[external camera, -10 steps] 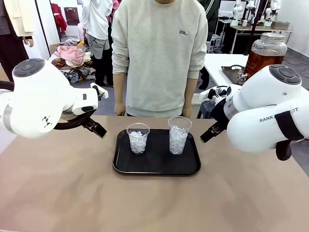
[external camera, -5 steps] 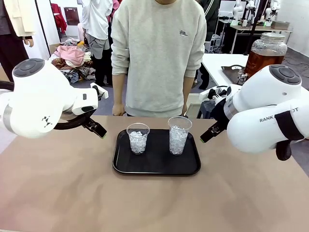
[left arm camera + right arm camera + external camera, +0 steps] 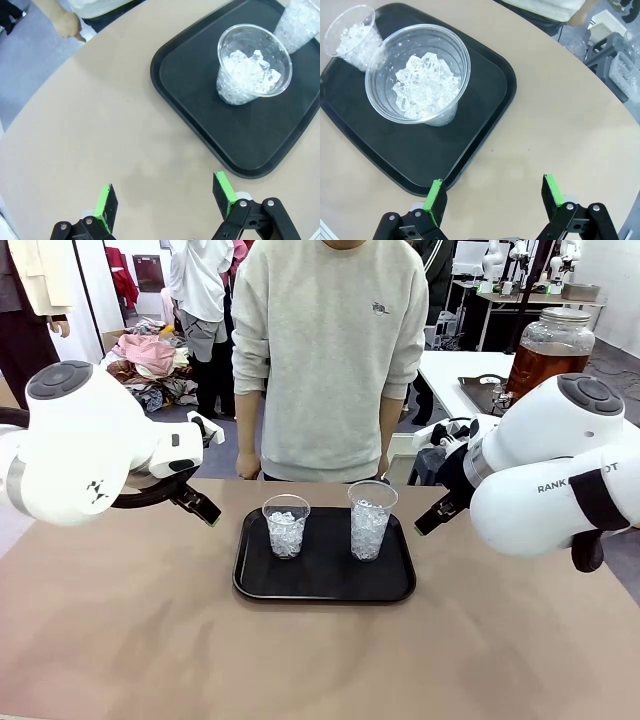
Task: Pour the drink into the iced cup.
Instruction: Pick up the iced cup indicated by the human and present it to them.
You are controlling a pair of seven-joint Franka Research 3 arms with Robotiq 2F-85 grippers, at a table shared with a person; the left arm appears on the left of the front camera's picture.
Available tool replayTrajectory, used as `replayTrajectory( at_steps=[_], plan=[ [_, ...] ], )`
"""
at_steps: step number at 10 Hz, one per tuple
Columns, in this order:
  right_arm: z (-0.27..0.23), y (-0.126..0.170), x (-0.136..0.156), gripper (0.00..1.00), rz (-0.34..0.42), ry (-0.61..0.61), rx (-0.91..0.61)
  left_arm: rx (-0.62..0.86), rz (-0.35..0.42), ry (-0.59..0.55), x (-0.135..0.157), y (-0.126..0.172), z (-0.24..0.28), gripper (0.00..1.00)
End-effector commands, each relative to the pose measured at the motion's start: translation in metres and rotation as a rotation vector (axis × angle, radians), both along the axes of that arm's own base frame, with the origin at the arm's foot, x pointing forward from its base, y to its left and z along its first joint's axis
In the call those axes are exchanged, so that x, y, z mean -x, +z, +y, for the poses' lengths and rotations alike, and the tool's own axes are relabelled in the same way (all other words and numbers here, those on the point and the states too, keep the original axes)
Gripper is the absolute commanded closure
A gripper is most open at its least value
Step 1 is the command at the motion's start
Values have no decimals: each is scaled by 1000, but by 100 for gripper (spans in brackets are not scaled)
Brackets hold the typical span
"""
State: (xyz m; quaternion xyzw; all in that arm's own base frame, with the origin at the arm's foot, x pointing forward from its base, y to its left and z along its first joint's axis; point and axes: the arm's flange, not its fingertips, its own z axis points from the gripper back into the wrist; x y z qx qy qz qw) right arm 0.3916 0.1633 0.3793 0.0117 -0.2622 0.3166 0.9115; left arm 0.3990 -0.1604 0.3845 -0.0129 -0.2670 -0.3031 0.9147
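Two clear plastic cups filled with ice stand on a black tray (image 3: 325,586): a shorter cup (image 3: 286,527) on the left and a taller cup (image 3: 370,521) on the right. The amber drink (image 3: 551,358) sits in a round glass jar with a metal lid on a white table at the far right, behind my right arm. Left of the tray, my left gripper (image 3: 165,194) hovers open and empty over bare table, the shorter cup (image 3: 252,67) ahead of it. My right gripper (image 3: 493,194) is open and empty just off the tray's right edge, near the taller cup (image 3: 420,75).
A person in a grey sweatshirt (image 3: 330,350) stands at the far edge of the table, arms down, one hand (image 3: 68,25) by the edge. The tan tabletop (image 3: 300,660) is bare in front of the tray. More tables and people are in the background.
The person has shifted slightly at the far edge. Both arms, the cups and the tray are as they were.
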Motion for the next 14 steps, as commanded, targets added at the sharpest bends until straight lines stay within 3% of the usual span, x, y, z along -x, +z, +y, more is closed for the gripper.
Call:
replayTrajectory(
  at_steps=[1,5,8,11,13,14],
  plan=[
    [0,6,-4,0,11,0,-2,11,4,3,-2,9,2,0],
    [-26,59,-6,0,103,-20,-114,121,74,-17,-10,58,18,0],
    [-57,90,-8,0,228,-12,-297,322,230,-37,-21,80,43,0],
    [-87,97,-14,0,310,-11,-479,463,365,-35,-31,78,65,0],
    [-87,96,-16,0,322,17,-493,451,367,-39,-34,77,68,0],
    [-82,96,-14,0,279,34,-430,461,361,-24,-22,78,66,0]
  ],
)
